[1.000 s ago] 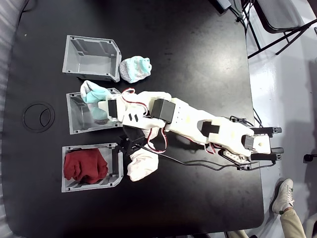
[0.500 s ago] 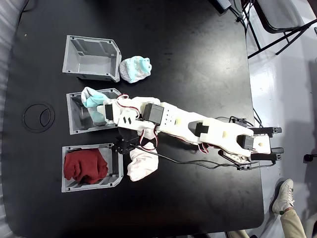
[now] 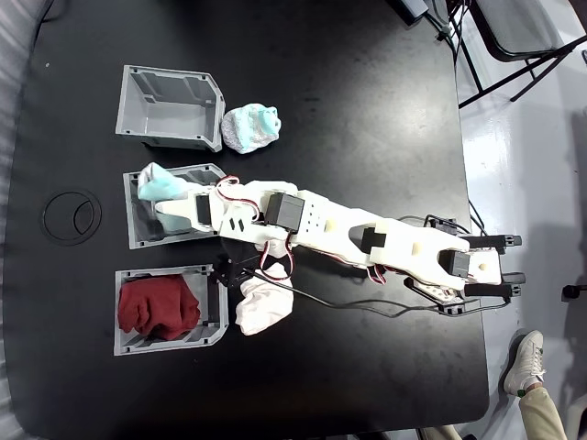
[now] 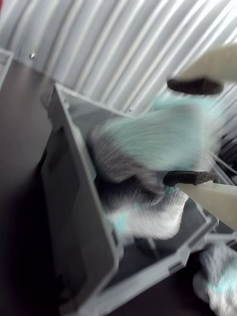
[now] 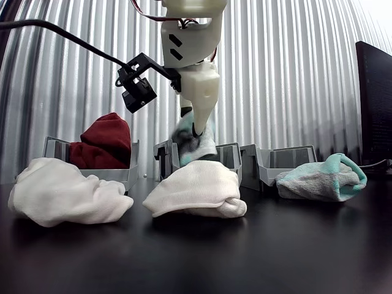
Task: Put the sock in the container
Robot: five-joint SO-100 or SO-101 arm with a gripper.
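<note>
Now | claw (image 4: pixel 190 131) spread, sock (image 4: pixel 148 143) between fingers | over container (image 3: pixel 138 220) | no legible writing

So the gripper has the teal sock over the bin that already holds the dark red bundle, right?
Not that bin. The gripper has the teal sock over the middle container, whose bare floor shows beside the sock. The dark red bundle sits in the neighbouring bin, as the fixed view shows.

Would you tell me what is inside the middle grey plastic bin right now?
Above the middle grey plastic bin, the mint-teal and white balled sock sits between the tool's open fingers. The arm covers part of the bin's floor.
</note>
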